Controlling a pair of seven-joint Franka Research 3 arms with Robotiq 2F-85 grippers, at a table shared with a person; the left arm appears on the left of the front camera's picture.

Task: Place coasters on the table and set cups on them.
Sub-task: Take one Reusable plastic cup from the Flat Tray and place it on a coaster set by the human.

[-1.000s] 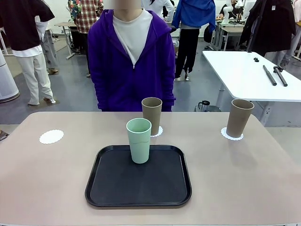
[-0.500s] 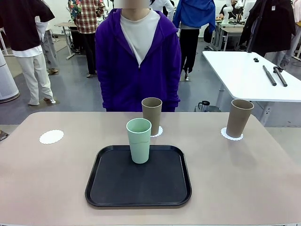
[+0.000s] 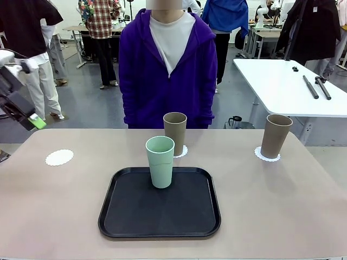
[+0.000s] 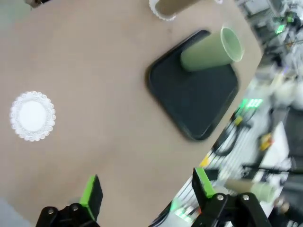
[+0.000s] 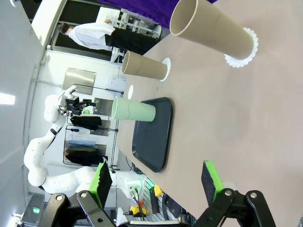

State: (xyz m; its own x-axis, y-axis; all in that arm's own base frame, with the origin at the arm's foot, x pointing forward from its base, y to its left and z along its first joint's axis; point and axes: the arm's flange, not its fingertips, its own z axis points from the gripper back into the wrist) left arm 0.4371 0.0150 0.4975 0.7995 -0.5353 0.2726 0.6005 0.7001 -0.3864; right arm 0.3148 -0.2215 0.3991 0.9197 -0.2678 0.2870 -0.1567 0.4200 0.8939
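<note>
A mint green cup (image 3: 160,161) stands upright at the back of the black tray (image 3: 159,216). One tan cup (image 3: 174,132) stands on a coaster (image 3: 182,151) just behind the tray. Another tan cup (image 3: 275,135) stands on a coaster (image 3: 267,156) at the far right. A third coaster (image 3: 59,157) lies bare at the far left. My left gripper (image 3: 30,116) hovers open above the table's far left corner. From the left wrist, its jaws (image 4: 147,191) are wide apart with the bare coaster (image 4: 32,116) below and the green cup (image 4: 210,49) farther off. My right gripper (image 5: 156,178) is open and empty, high over the table (image 5: 246,123), facing the nearest tan cup (image 5: 213,33).
A person in a purple hoodie (image 3: 168,70) stands at the table's far edge, hands out of sight. A white table (image 3: 287,86) with dark tools stands behind on the right. Bare tabletop (image 3: 282,206) lies on both sides of the tray.
My left gripper has come into the front view at the upper left. The person has shifted a little to the right. Cups, coasters and tray have not moved.
</note>
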